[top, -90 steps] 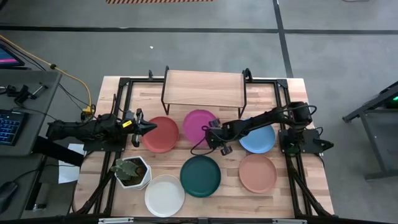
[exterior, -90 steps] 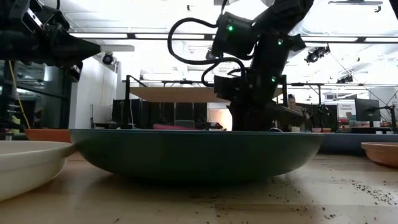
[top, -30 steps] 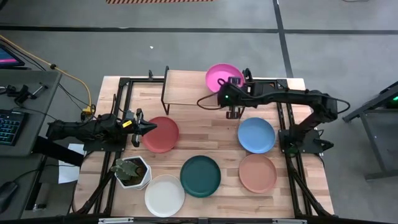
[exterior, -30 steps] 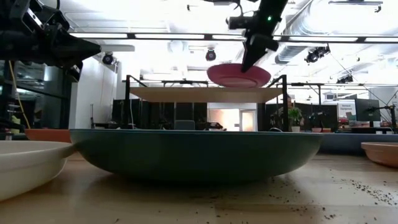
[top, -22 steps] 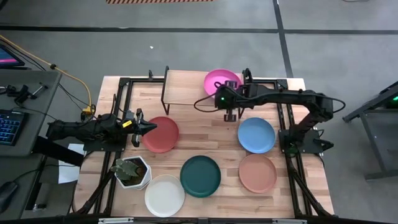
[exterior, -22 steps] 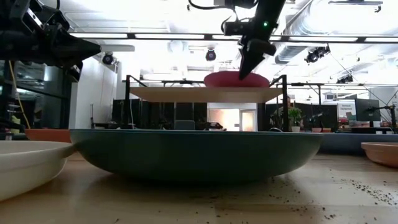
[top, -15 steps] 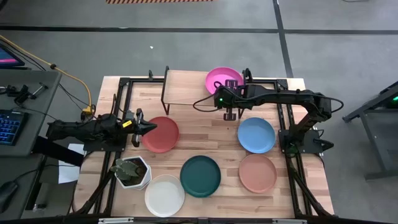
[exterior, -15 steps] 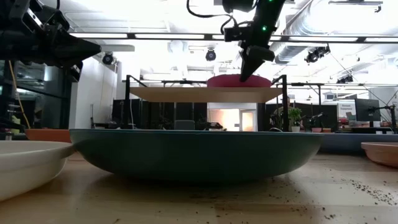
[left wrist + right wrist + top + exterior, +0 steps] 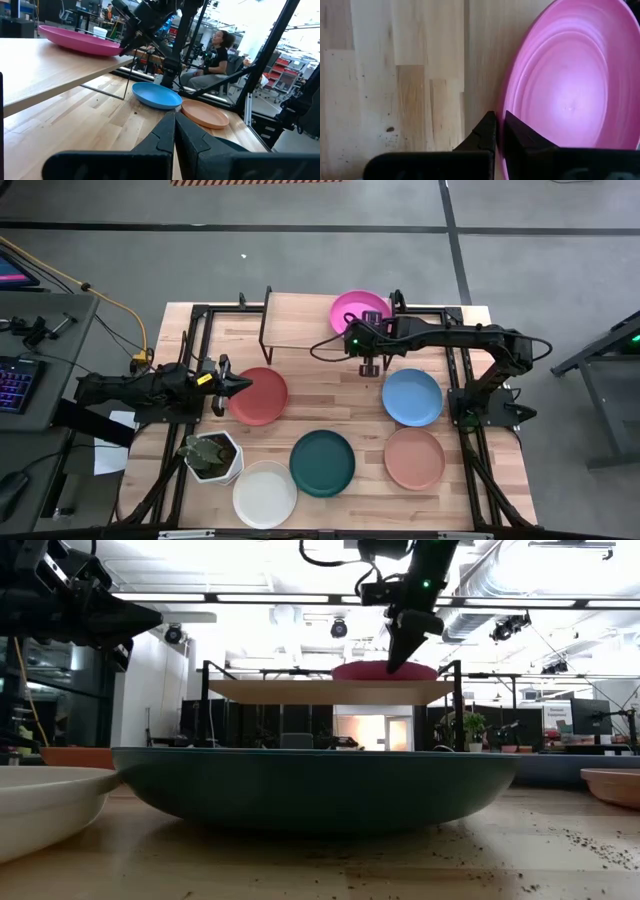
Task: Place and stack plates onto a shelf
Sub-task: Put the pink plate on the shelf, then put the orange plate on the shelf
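Observation:
The magenta pink plate lies flat on the right end of the light-wood shelf, and my right gripper is shut on its near rim. The low view shows it as a pink sliver on the shelf board. My left gripper hovers shut above the left edge of the red plate and touches nothing. The light blue, salmon, dark teal and white plates rest on the tabletop. My right gripper pinches the pink plate's near rim, one finger inside the dish and one outside it. The fingers come from above, pointing down with a slant from the right side. The plate sits level with its underside on the shelf board.
A white hexagonal plant pot stands near the left arm at the table's near left. The shelf's left half is bare wood. Black frame rails run along both table sides. A person sits beyond the table.
My right gripper has risen and moved toward the far side, carrying the pink plate from the tabletop until it lies flat on the shelf's right end. It has shut on the rim.

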Available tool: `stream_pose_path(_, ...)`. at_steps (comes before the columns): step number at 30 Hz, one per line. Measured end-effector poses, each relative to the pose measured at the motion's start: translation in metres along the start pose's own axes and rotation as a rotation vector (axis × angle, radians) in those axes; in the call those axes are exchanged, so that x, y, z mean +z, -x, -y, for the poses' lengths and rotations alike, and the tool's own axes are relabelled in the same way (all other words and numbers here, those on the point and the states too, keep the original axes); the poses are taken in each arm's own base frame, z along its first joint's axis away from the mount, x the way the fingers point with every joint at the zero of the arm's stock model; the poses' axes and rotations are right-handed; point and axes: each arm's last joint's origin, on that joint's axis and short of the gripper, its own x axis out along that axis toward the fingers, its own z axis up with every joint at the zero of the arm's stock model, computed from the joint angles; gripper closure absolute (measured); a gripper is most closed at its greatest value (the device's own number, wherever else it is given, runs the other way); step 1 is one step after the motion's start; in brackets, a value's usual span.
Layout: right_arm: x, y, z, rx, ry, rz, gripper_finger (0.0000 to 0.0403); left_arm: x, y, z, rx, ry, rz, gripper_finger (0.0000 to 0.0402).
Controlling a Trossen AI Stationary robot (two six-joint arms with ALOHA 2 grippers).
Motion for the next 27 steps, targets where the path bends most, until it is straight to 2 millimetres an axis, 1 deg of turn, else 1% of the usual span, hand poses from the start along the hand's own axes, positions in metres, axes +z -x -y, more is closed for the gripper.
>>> stream_pose_path(3, 0.001, 0.001, -0.002, 0.001, 0.005, 0.003, 0.0397, 0.0, 0.0, 0.0, 0.0, 0.0, 0.0, 0.0401)
stream_pose_path(5, 0.002, 0.002, -0.005, 0.005, 0.01, 0.007, 0.0384, 0.0, 0.0, 0.0, 0.0, 0.0, 0.0, 0.0401)
stream_pose_path(13, 0.005, 0.008, -0.018, -0.014, 0.038, 0.013, 0.0283, 0.0, 0.0, 0.0, 0.0, 0.0, 0.0, 0.0401)
stream_pose_path(15, 0.006, 0.015, -0.02, -0.012, 0.056, 0.004, 0.0265, 0.0, 0.0, 0.0, 0.0, 0.0, 0.0, 0.0401)
stream_pose_path(17, 0.008, 0.029, -0.022, -0.001, 0.037, 0.018, 0.0251, 0.0, 0.0, 0.0, 0.0, 0.0, 0.0, 0.0401)
stream_pose_path(19, 0.008, 0.043, -0.025, 0.049, -0.003, 0.035, 0.0242, 0.0, 0.0, 0.0, 0.0, 0.0, 0.0, 0.0401)
stream_pose_path(22, 0.008, 0.063, -0.037, 0.197, -0.076, 0.093, 0.0238, 0.0, 0.0, 0.0, 0.0, 0.0, 0.0, 0.0401)
stream_pose_path(24, 0.007, 0.073, -0.05, 0.291, -0.107, 0.125, 0.0238, 0.0, 0.0, 0.0, 0.0, 0.0, 0.0, 0.0401)
stream_pose_path(27, 0.0, 0.077, -0.082, 0.344, -0.074, 0.129, 0.0238, 0.0, 0.0, 0.0, 0.0, 0.0, 0.0, 0.0401)
